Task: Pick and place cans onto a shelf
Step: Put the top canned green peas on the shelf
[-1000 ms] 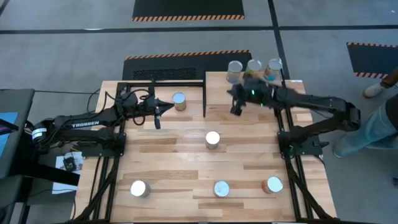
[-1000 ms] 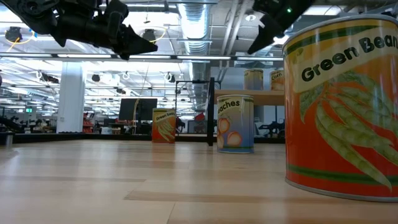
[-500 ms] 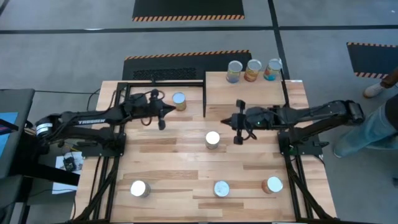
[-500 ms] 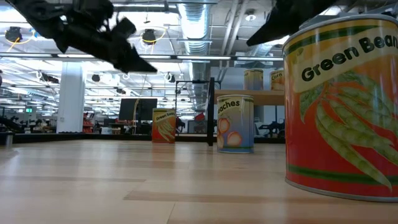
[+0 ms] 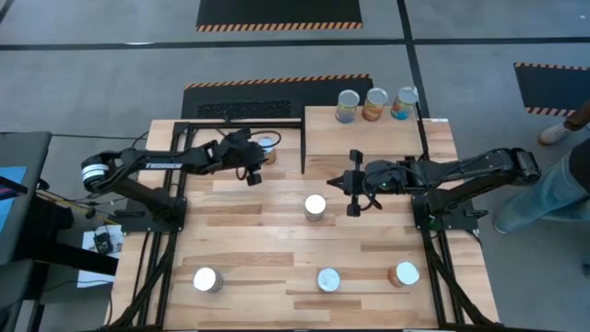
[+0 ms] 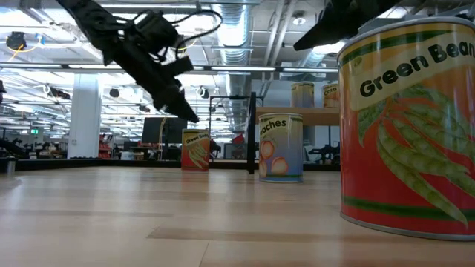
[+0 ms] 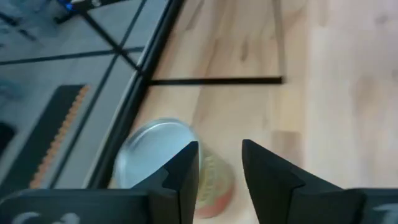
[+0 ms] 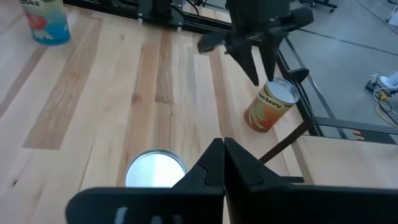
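Cans noted against the shelf (image 5: pixel 378 138), the pale wooden platform at the table's far right corner. Working left to right in my high view: one can (image 5: pixel 206 279) sits at the near left of the table, well apart from the shelf. Next, my left gripper (image 5: pixel 253 175) hangs low just beside the orange-labelled can (image 5: pixel 266 148) that stands inside the black metal frame (image 5: pixel 241 123), left of the shelf. Left wrist view shows its fingers (image 7: pixel 180 177) parted, holding nothing, with that can's silver lid (image 7: pixel 155 152) partly behind one finger.

Centre can (image 5: pixel 315 207) stands in front of the shelf's near left corner. Another can (image 5: pixel 328 279) sits near the table's front edge.

My right gripper (image 5: pixel 354 182) hovers at the shelf's near edge, just right of the centre can, above it and not touching. Right wrist view: fingers pressed together, nothing between them, centre can's lid (image 8: pixel 155 169) below.

Three cans stand on the shelf's far edge in a row: (image 5: pixel 348 105), (image 5: pixel 375 103), (image 5: pixel 404 101).

Last can (image 5: pixel 404 274) is at the near right of the table, well in front of the shelf.
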You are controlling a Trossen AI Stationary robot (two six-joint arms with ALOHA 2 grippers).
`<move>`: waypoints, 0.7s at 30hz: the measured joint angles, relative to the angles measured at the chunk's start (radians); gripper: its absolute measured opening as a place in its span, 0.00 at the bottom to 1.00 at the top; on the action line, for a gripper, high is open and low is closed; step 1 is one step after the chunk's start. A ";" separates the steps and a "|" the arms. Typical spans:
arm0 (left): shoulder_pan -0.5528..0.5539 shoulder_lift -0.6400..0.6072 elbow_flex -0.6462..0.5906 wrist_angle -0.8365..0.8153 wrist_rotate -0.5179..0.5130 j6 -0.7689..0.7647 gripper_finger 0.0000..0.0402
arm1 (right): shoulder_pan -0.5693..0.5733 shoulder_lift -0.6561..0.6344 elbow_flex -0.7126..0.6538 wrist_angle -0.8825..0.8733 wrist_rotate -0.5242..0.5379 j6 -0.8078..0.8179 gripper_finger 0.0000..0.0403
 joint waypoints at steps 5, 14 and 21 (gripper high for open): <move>0.000 0.088 0.058 -0.017 -0.106 0.062 0.28 | 0.000 0.000 0.000 -0.001 0.000 0.000 0.02; 0.023 0.186 0.135 -0.074 -0.119 0.126 0.16 | 0.001 0.001 0.000 -0.011 0.000 0.000 0.03; 0.024 0.152 0.167 -0.184 -0.084 0.156 0.01 | 0.007 0.001 0.001 -0.025 0.000 -0.001 0.03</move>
